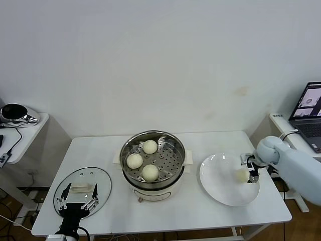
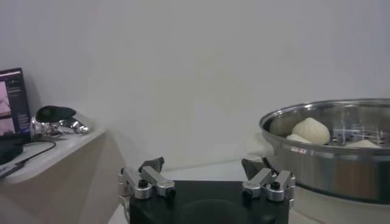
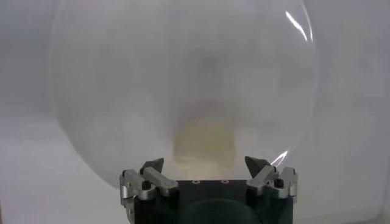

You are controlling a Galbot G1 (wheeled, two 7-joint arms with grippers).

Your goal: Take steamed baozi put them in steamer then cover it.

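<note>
The steamer stands at the table's middle with three baozi on its perforated tray. A fourth baozi lies on the white plate at the right. My right gripper is open, right at this baozi; in the right wrist view the bun sits blurred between the spread fingers of the gripper. The glass cover lies flat at the front left. My left gripper hangs open over its near side; in its wrist view the steamer shows.
A side table with a shiny black-and-silver object stands at the far left. A laptop sits on a stand at the far right. The table's front edge runs just below the plate and the cover.
</note>
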